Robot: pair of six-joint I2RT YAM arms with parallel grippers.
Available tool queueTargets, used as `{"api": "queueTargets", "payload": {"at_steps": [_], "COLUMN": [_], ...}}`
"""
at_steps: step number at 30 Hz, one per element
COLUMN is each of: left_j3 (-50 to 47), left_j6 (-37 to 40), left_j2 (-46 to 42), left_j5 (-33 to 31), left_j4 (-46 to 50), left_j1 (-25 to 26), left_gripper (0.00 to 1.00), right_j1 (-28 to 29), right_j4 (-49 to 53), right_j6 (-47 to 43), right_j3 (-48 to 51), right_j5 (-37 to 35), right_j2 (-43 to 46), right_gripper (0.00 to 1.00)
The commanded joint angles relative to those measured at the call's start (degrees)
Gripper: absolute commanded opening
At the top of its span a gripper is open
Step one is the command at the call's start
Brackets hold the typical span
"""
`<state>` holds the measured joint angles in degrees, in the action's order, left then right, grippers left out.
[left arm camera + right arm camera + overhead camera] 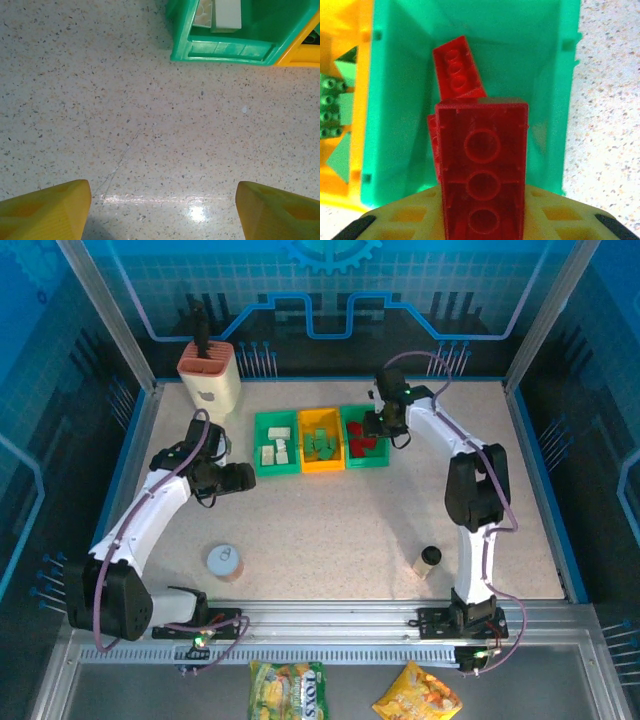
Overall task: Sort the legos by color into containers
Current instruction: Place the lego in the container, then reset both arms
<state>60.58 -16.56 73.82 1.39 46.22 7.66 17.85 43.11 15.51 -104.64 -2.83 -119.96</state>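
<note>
The containers stand in a row at mid-table: a left green bin [275, 443] with cream legos [274, 450], a yellow bin [320, 440] with green legos [322, 445], and a right green bin [365, 437] with red legos [362, 448]. My right gripper [378, 425] hangs over the right green bin [395, 100], opening around a red lego [482, 175] whose hollow underside faces the camera. Another red lego [459, 72] lies in the bin below. My left gripper [240, 478] stands open over bare tabletop, its yellow fingers [45, 210] wide apart, just short of the left green bin [225, 50].
A beige knife block [210, 375] stands at the back left. A round silver can [225, 562] and a black-capped cylinder [428, 560] sit near the front edge. Two snack bags [288, 690] lie beyond the rail. Blue walls enclose the table.
</note>
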Motion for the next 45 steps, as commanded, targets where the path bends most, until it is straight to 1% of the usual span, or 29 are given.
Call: {"api": "queueTargets", "payload": {"at_steps": [1,6,10,14,21,26,31,33,34,35,37,38,41,45], "left_j3": [-0.82,-0.87,-1.25,-1.64,-2.27,-3.41,-4.39,-5.01,-5.47,-5.76,-6.15,-6.24,-6.85,-9.13], "left_j6": [-0.67,-0.93,-1.11,-1.52,-2.69,-3.96,-3.67,-3.67,-3.69,-3.63,-3.53,-3.66,-3.57,-2.94], "left_j2": [-1.49,-2.19,-2.7,-3.05,-3.13,-3.35,-2.92,-2.99,-2.98,-2.92,-2.6,-2.34,-1.26,0.07], "left_j5": [1.45,1.34,1.34,1.25,1.02,-0.79,-6.02,-7.11,-7.48,-7.85,-9.43,-10.7,-15.06,-24.0], "left_j4": [1.68,2.04,2.13,1.87,0.43,-2.43,-4.9,-6.44,-7.47,-8.25,-9.73,-10.53,-13.36,-19.81], "left_j1": [-0.54,-0.48,-0.46,-0.5,-0.5,-0.56,-0.67,-1.02,-1.16,-1.32,-1.42,-1.56,-1.53,-1.51], "left_gripper": [0.77,0.77,0.77,0.78,0.78,0.82,0.93,0.98,0.99,0.99,0.99,0.99,0.99,0.99], "right_j1": [-1.06,-1.06,-1.02,-1.05,-0.63,-0.7,-1.14,-1.56,-1.93,-2.33,-3.41,-3.96,-5.87,-9.39], "right_j4": [1.77,1.94,2.0,1.87,0.69,-2.25,-5.79,-6.86,-7.48,-8.18,-9.47,-10.25,-13.19,-20.93], "right_j6": [0.84,1.19,1.71,2.15,2.03,1.55,0.54,0.08,-0.19,-0.38,-0.73,-0.82,-0.64,0.88], "right_j3": [-4.7,-9.36,-10.82,-10.7,-7.71,-0.94,8.18,11.67,13.66,15.43,19.14,21.16,27.3,37.8], "right_j5": [-1.12,-1.23,-2.6,-3.55,-3.82,-4.44,-6.82,-8.28,-8.93,-9.52,-10.24,-10.74,-13.33,-19.74], "right_j2": [-3.65,-7.23,-8.11,-7.58,-3.41,2.66,10.37,13.11,14.54,15.71,18.19,19.51,22.7,26.0], "right_gripper": [0.37,0.4,0.44,0.49,0.51,0.56,0.65,0.7,0.74,0.8,0.98,1.0,1.0,1.0]}}
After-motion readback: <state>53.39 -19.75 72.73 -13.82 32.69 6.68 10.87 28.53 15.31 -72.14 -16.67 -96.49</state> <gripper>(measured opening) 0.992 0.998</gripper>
